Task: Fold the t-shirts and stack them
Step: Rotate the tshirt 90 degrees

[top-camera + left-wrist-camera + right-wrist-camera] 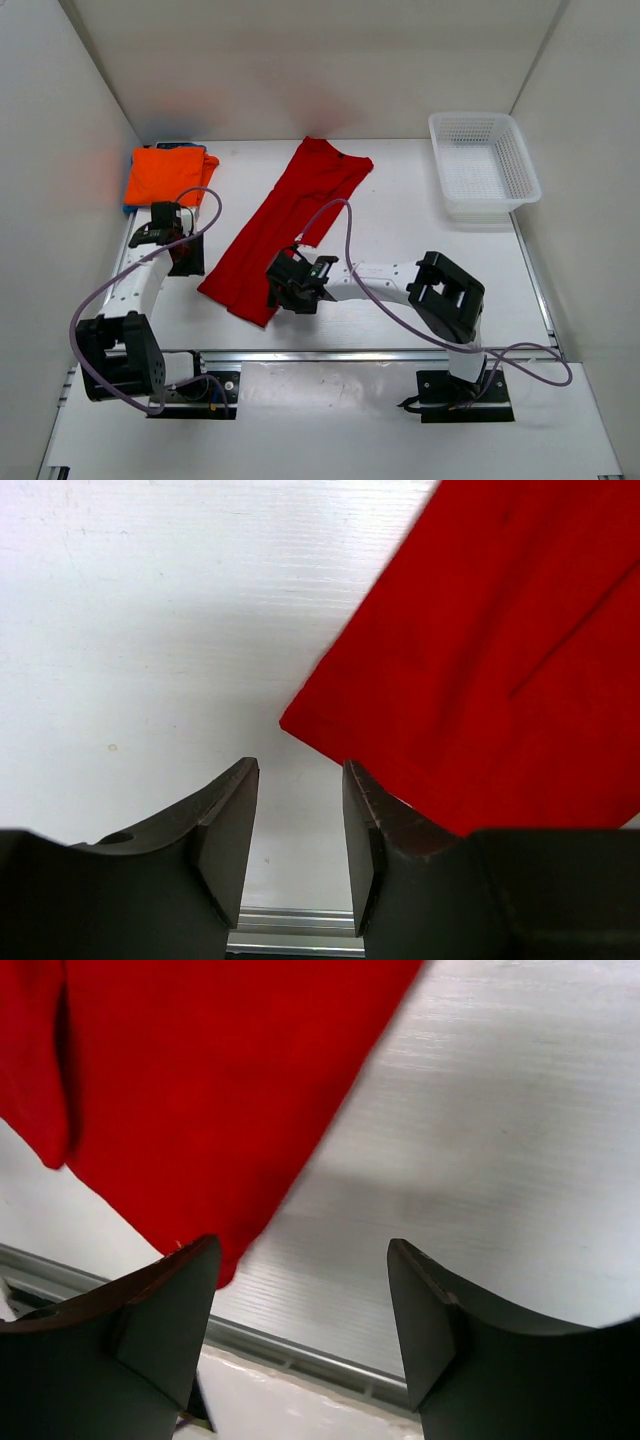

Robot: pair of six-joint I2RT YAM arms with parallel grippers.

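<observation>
The deep red t-shirt (285, 225), folded into a long strip, lies diagonally across the table's middle. The folded orange t-shirt (168, 176) sits at the back left on the blue t-shirt, of which only an edge (180, 146) shows. My left gripper (186, 260) is open and empty over bare table, just left of the red shirt's near left corner (500, 650). My right gripper (283, 296) is open and empty at the strip's near right corner (200, 1090). Its left finger (165, 1310) is beside the cloth's tip. Both sets of fingers (225, 830) point down at the table.
A white lattice basket (520, 165) stands at the back right. An aluminium rail (370, 352) runs along the table's near edge and shows in both wrist views (300, 918) (300, 1355). White walls close in the left, back and right sides.
</observation>
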